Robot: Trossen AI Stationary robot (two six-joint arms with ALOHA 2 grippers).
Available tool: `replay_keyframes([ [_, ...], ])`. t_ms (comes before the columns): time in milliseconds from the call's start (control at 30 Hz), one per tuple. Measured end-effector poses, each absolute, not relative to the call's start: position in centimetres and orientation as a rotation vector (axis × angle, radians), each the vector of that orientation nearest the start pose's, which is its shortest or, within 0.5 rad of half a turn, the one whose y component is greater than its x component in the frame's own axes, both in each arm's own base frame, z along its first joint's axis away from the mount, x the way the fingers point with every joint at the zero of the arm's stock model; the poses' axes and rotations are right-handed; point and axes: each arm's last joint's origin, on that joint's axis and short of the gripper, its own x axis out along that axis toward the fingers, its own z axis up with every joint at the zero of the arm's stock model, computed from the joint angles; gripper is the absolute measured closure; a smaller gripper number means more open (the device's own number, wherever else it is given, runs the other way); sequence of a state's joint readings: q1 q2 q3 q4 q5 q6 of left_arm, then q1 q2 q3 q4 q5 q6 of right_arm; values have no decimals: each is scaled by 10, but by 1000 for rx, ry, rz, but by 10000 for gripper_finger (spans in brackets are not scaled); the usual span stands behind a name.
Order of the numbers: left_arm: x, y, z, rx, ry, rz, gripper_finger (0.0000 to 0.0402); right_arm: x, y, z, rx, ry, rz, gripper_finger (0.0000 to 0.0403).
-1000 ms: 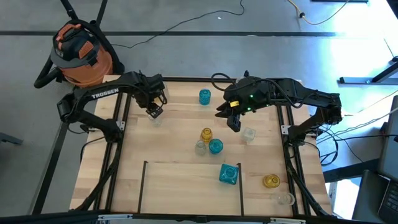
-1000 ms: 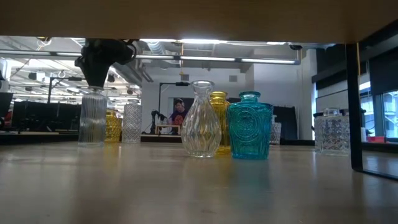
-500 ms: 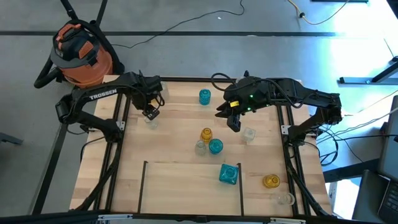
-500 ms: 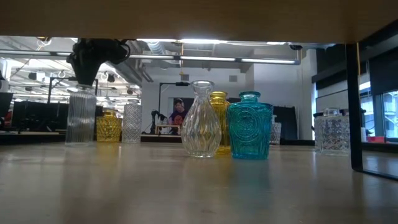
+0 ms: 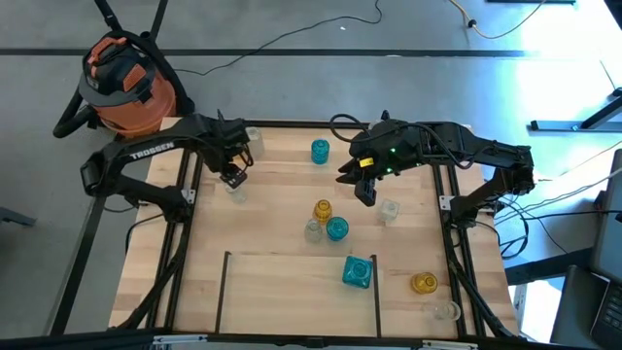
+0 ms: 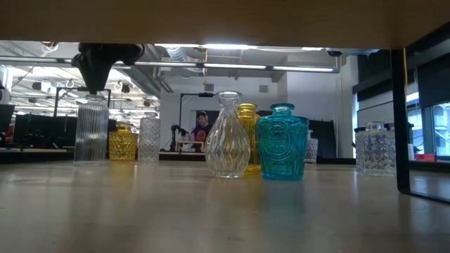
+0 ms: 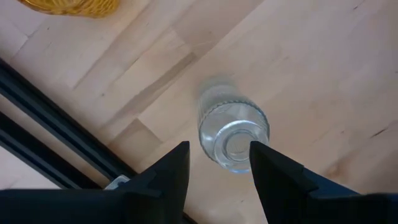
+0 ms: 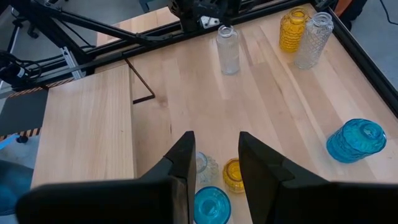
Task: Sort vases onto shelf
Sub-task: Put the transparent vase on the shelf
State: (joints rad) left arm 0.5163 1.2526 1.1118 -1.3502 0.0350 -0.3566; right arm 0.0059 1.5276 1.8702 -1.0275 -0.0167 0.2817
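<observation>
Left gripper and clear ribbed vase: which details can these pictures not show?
- Contact: the left gripper fingers are above the clear ribbed vase, but whether they touch is hidden, left wrist view.
- Low view: the gripper body is just above the vase's mouth.
- High view: the vase is too small.
</observation>
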Motion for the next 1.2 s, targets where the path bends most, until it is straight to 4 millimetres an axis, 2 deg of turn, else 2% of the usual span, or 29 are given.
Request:
replay_keyframes([
  [733, 175, 87, 281, -624, 1428, 680, 241, 294, 2, 445, 273, 682, -85, 318],
  [1200, 176, 88, 281, -614, 1416, 693, 241, 294, 2, 445, 273, 681, -85, 318],
])
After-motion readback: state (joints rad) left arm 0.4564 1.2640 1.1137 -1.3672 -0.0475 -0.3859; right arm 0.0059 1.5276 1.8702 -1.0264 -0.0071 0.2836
